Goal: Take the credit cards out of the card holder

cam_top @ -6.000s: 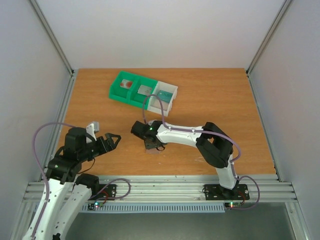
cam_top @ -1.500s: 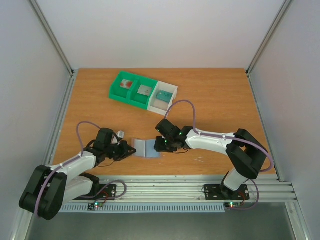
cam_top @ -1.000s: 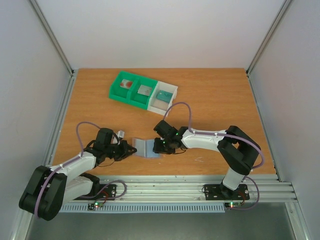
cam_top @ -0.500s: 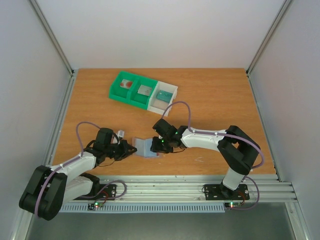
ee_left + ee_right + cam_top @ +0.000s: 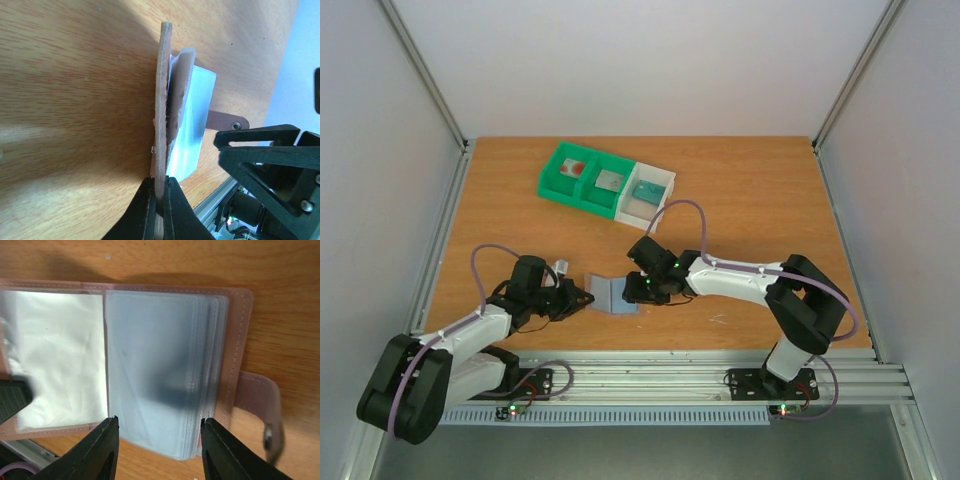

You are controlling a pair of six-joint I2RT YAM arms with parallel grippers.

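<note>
The card holder lies open on the table between the arms. My left gripper is shut on the edge of its left cover, seen edge-on in the left wrist view. My right gripper stands open just above the right half, its fingers straddling the stack of clear sleeves. A dark smudge shows through those sleeves; I cannot tell whether it is a card. A strap with a snap sticks out to the right. A white card with a red patch and a grey card lie in the tray.
The green-and-white tray with three compartments stands at the back left; its white end holds a teal item. Metal rails run along the near table edge. White walls close in both sides.
The right gripper's jaws have spread wider over the sleeves. The holder's right half, slightly raised half a second ago, lies flatter. The left gripper has kept its hold.
</note>
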